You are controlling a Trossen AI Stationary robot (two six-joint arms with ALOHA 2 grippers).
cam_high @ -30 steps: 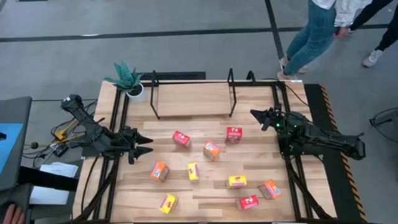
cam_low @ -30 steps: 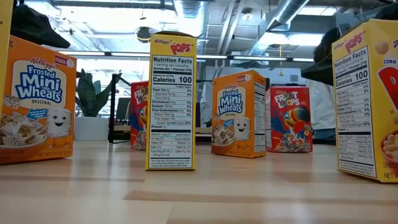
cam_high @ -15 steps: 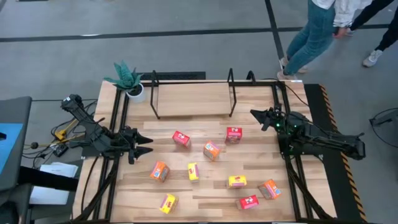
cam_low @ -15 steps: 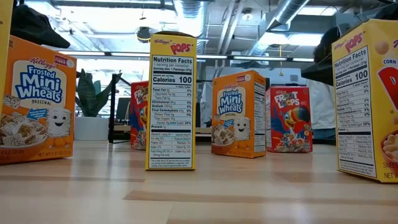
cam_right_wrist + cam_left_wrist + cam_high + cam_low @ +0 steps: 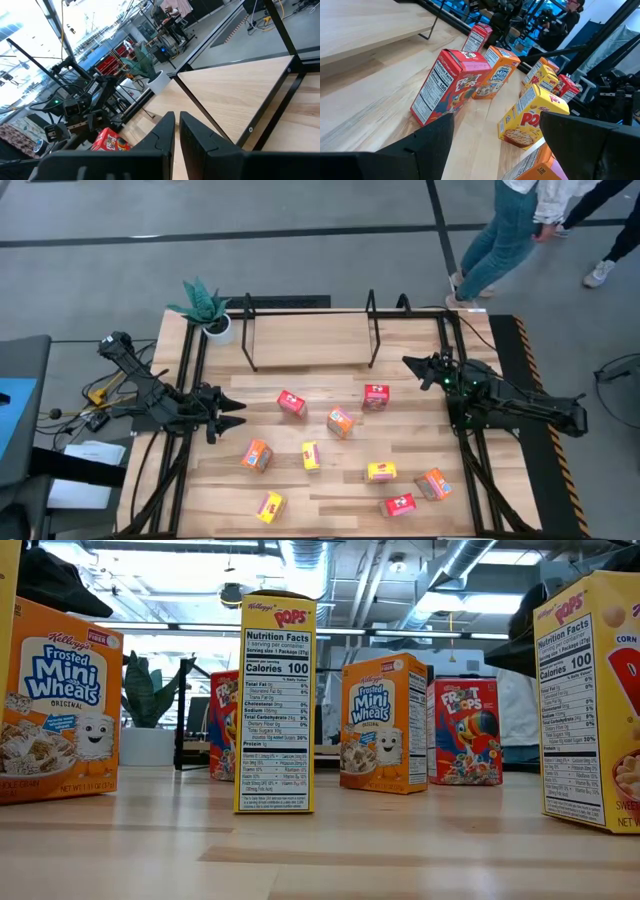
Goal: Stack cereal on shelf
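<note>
Red cereal box (image 5: 451, 82) just ahead of L gripper (image 5: 495, 145), untouched.

free: shelf (image 5: 310, 340) base bare | obstacles: cereal boxes (image 5: 340, 421) scattered mid-table; plant (image 5: 205, 305) beside shelf

Wooden table (image 5: 330, 490) carries nine cereal boxes (image 5: 340, 421), shelf (image 5: 310, 340), potted plant (image 5: 208, 310).

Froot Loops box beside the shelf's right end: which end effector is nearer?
Right. The right end effector sits just right of that Froot Loops box; the left end effector waits far across the table.
</note>
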